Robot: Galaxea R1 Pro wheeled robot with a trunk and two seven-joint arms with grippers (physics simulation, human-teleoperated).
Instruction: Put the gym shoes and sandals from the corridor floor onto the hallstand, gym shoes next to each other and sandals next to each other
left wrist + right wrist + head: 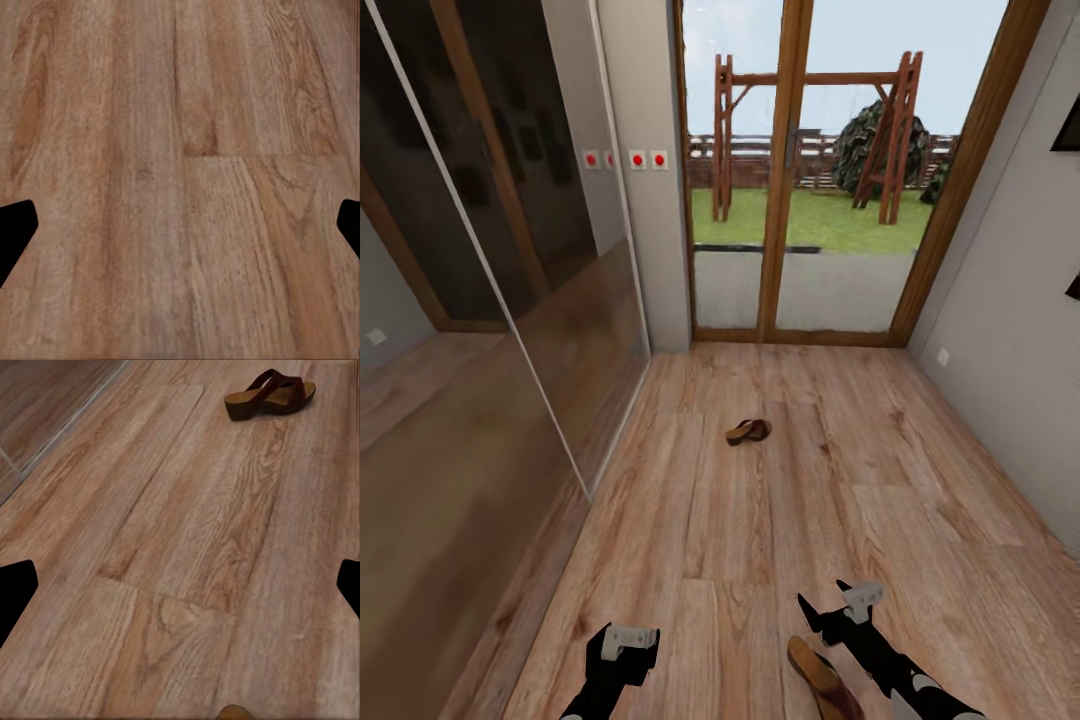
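One sandal (747, 431) is lying on the corridor floor (780, 520) at 12 o'clock, well ahead; the second sandal (824, 681) is lying just beside the right end effector (838, 601). Both the right and the left end effector (628, 640) appear to be hanging released, gripping nothing.

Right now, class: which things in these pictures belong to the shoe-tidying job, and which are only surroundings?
Belong to the job:
far sandal, lying alone mid-floor
near sandal, beside the right gripper
corridor floor
left gripper

Only surroundings:
glass door
mirrored wardrobe
red wall switches
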